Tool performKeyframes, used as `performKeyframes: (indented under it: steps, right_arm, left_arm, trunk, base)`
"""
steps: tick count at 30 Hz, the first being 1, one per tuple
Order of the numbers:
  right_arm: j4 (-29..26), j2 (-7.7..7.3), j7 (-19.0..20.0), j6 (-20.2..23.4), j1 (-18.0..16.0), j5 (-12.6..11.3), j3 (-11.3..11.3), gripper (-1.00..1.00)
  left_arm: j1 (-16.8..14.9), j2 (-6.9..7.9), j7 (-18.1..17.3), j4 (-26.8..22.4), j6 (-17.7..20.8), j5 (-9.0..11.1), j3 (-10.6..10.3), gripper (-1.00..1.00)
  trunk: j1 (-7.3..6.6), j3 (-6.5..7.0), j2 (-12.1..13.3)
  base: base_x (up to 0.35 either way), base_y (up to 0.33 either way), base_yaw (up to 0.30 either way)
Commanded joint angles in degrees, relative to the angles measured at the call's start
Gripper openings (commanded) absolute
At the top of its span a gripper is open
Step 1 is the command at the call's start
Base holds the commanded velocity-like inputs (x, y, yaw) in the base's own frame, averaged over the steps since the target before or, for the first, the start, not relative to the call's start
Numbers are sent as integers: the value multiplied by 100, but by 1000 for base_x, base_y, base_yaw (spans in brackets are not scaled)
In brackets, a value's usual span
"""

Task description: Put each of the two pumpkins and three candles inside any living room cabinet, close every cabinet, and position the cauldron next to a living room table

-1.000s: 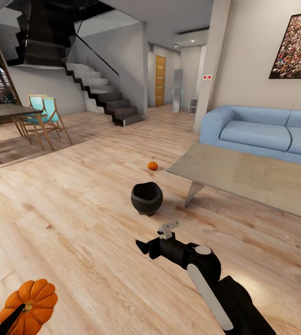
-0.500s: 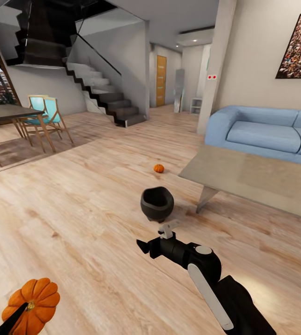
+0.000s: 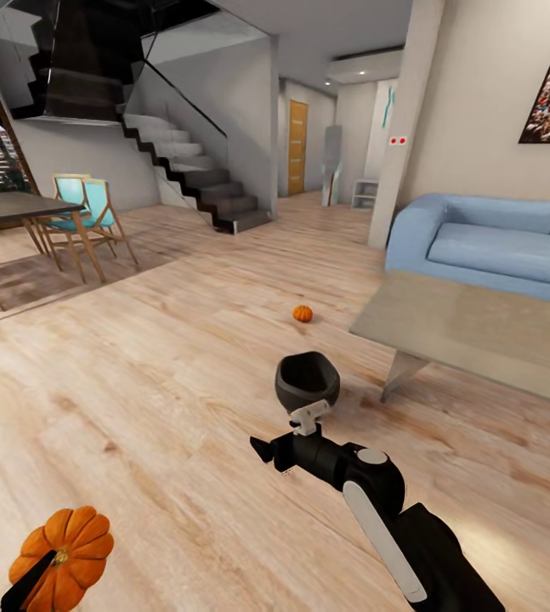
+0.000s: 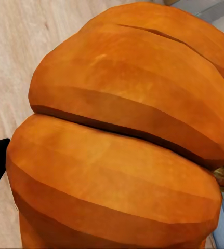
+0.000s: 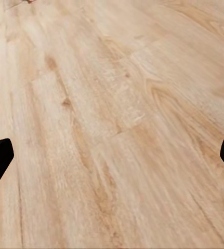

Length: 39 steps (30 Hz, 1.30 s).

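Left fingers (image 3: 21, 586) apparently clamping a pumpkin (image 3: 64, 552), right fingers (image 5: 112, 155) spread empty; cauldron (image 3: 307, 382) beside low table (image 3: 479, 327).

1. You have a blue sofa (image 3: 496, 246) against the wall, behind a low coffee table (image 3: 479, 327).
2. A dark staircase (image 3: 198, 183) rises ahead.
3. You see a dining table (image 3: 11, 208) with turquoise chairs (image 3: 92, 208).
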Motion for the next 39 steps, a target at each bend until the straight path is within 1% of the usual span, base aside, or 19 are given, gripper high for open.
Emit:
performKeyframes:
  steps: [1, 7, 14, 22, 34, 39]
  right_arm:
    - [-5, -1, 12, 24, -5, 15, 39, 100]
    - [-5, -7, -3, 30, -5, 14, 8, 100]
    - [-5, -10, -7, 32, -13, 16, 6, 100]
    - [-6, -10, 4, 41, -27, 14, 0, 100]
    - [-6, 2, -6, 33, -32, 15, -17, 100]
    - [-6, 5, -4, 32, -27, 13, -87, 100]
  left_arm:
    - [-1, 1, 12, 17, 52, 64, 8, -100]
    - [-8, -4, 15, 34, 50, 63, -36, -100]
    - [-10, -5, 18, 35, 35, 62, -183, -100]
    - [-10, -28, 20, 25, 34, 52, -185, -100]
    - [-10, -25, 25, 26, 34, 48, -184, -100]
    - [-10, -12, 30, 28, 34, 44, -161, -100]
  trunk:
    - [1, -4, -2]
    - [1, -4, -2]
    - [1, -4, -2]
    - [1, -4, -2]
    - [1, -4, -2]
    - [1, -4, -2]
  base:
    - [226, 230, 0]
    - [227, 229, 0]
    - [228, 227, 0]
    - [232, 225, 0]
    - [209, 240, 0]
    - [140, 282, 0]
